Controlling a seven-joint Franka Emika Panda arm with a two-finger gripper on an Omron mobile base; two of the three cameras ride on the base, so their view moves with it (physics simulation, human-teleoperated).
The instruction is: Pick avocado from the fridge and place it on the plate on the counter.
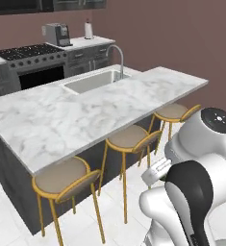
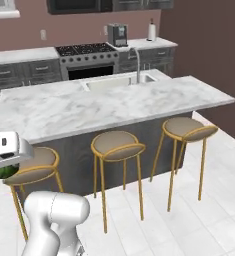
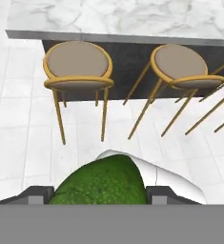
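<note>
My gripper (image 3: 100, 194) is shut on the avocado (image 3: 104, 183), a dark green rounded fruit that bulges up between the two dark fingertips (image 3: 37, 193). In the right base view the white hand sits at the far left edge, with the avocado (image 2: 3, 172) showing green under it. The hand hangs over the tiled floor, short of the marbled counter (image 1: 85, 110) of the island, whose edge (image 3: 132, 19) runs along the top of the hand view. The fridge and the plate are out of view.
Three round stools with gold legs (image 2: 118, 145) stand along the island's near side, two of them in the hand view (image 3: 77, 66). A sink with a curved faucet (image 1: 115, 55) is set into the island. Stove (image 2: 86, 52), coffee machine (image 2: 117, 34) and paper towel roll line the back wall.
</note>
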